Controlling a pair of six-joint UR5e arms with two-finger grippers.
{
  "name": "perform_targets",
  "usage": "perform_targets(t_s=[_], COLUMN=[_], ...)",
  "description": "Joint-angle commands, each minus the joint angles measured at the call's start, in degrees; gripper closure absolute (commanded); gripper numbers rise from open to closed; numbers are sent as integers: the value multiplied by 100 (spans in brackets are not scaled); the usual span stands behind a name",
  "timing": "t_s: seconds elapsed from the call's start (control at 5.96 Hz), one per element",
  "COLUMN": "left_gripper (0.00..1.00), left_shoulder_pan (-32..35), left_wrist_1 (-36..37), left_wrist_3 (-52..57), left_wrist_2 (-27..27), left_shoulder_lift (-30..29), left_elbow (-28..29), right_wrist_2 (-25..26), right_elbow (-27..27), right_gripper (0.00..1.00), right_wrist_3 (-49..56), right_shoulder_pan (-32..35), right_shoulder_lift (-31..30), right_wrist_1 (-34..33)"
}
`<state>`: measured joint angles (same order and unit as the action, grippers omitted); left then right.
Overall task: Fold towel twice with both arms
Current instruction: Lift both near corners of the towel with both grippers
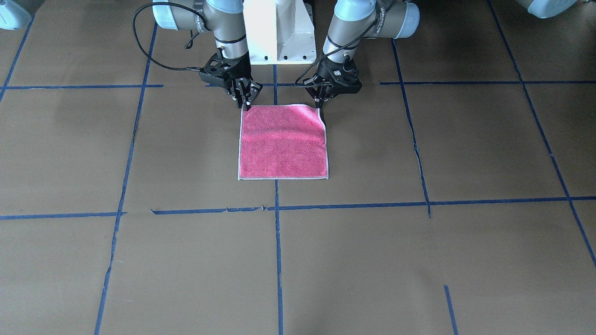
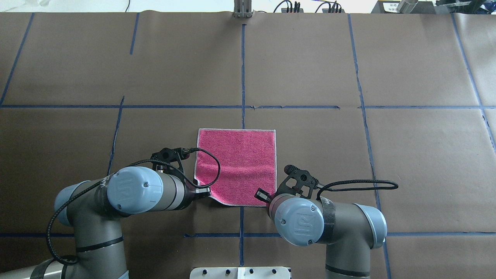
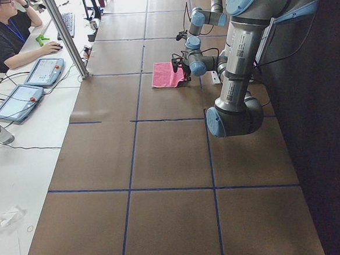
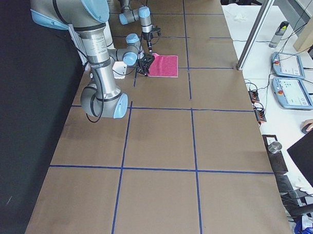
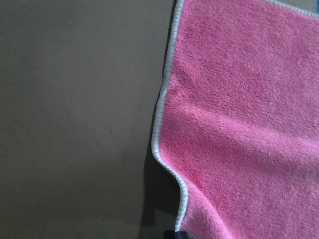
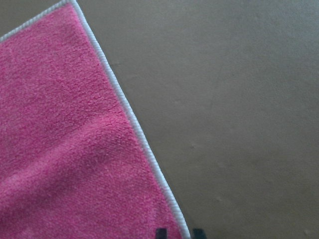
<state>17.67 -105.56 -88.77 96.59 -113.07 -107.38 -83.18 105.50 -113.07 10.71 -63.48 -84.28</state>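
The towel lies pink face up on the brown table, in front of the robot's base. It also shows in the overhead view. My left gripper is at its near corner on my left and is shut on it. That corner is lifted and the edge curls up, as the left wrist view shows. My right gripper is at the other near corner. Its fingertips are closing on the white edging. The far edge lies flat. The grey face is hidden.
The white pedestal base stands just behind the grippers. Blue tape lines cross the brown table. An operator sits at a side desk with tablets and a metal pole.
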Motion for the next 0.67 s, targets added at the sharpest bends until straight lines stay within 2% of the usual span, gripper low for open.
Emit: perform_targets(t_s=[0.0, 0.17, 0.5], left_gripper=[100, 100, 100], left_shoulder_pan=[0, 0, 0], left_wrist_1=[0, 0, 9], left_wrist_3=[0, 0, 9], left_wrist_2=[0, 0, 35], left_shoulder_lift=[-4, -13, -31], left_elbow=[-2, -2, -107], right_wrist_2=[57, 65, 83], right_elbow=[-4, 5, 188], right_gripper=[78, 96, 100], right_wrist_3=[-13, -13, 13], right_shoulder_pan=[1, 2, 89], right_shoulder_lift=[3, 11, -6], right_wrist_1=[17, 25, 8])
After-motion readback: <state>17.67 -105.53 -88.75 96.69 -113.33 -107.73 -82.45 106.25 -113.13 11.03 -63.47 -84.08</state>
